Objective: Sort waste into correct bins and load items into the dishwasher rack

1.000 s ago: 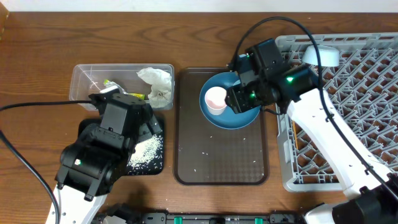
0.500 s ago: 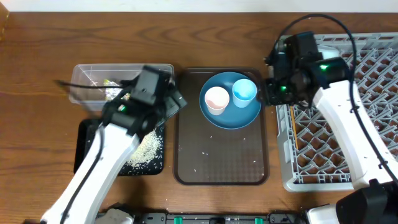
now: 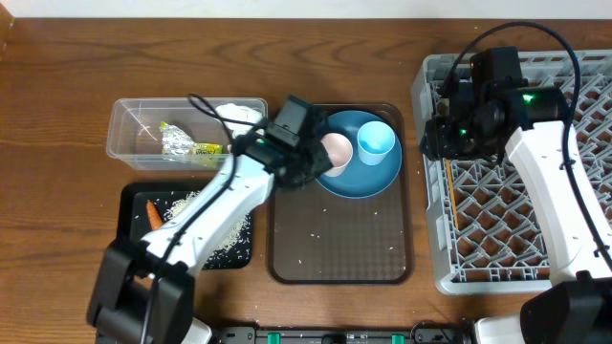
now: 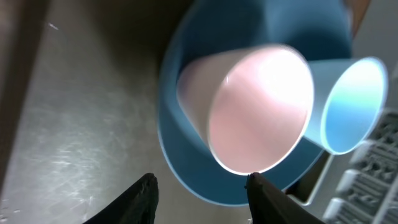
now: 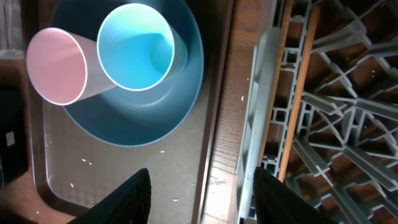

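Your left arm [image 3: 206, 205] covers most of the white paper [image 3: 244, 115] in the clear tub [image 3: 129, 134], and overhead it hides pt of the pink cup [image 4: 261, 112]. Right arm [image 3: 545, 182] blocks the rack's [image 3: 507, 229] top-left corner. Rack is cut off at frame edge. Left wrist view is blurry. Chopsticks [image 5: 292, 106] lie along the rack's left side, can't tell if one or two.

Left gripper [image 4: 200, 180]: jaws partway apart, nothing btwn, tips right at the pink cup's rim, contact unclear. Right gripper [image 5: 202, 177]: jaws apart, empty, over the rack's left edge.

Pink cup and light blue cup [image 5: 134, 46] sit side by side on the dark blue plate [image 3: 368, 182], on the brown tray [image 3: 339, 239] w/ stray white specks. Foil wrapper [image 3: 182, 143] is in the tub. Carrot [image 3: 151, 212] and rice grains [image 3: 229, 229] are in the black tray [image 3: 134, 239].
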